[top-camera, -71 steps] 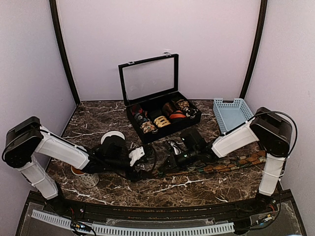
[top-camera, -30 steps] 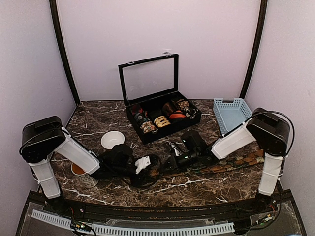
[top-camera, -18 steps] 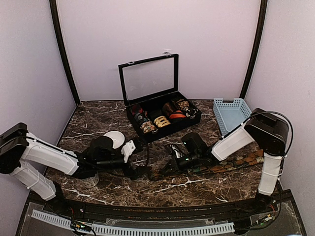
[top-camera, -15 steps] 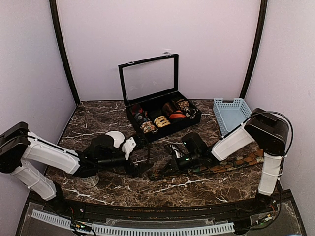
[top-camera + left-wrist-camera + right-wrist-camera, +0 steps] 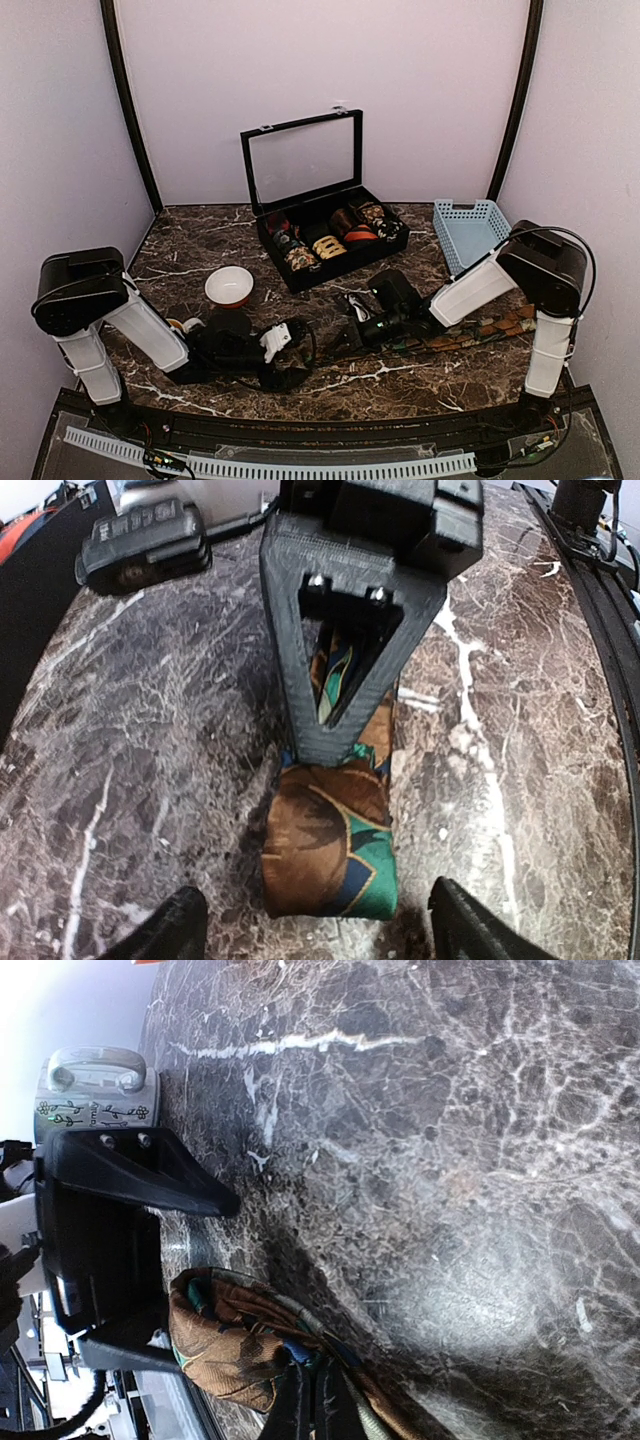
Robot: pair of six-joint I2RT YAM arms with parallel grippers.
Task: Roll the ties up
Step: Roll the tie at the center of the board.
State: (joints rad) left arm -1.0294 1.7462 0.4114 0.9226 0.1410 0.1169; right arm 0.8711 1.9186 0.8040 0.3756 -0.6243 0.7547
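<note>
Folded end of brown-and-green tie (image 5: 330, 855) lies on marble surface (image 5: 150, 760) between left fingers (image 5: 182, 932), which stand apart, touching nothing; right fingers (image 5: 290, 655), pressed together, pin it just behind; best to close left squarely across the fold, then turn evenly.

Plain pale lilac walls (image 5: 430, 100) stand on three sides of the dark brown marble table (image 5: 420, 385), with black posts (image 5: 128, 110) at its far corners.

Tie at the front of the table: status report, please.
Left gripper open, straddling the tie at its end. Right gripper shut on the tie just beyond. Bowl and case stand apart, not in the way.
</note>
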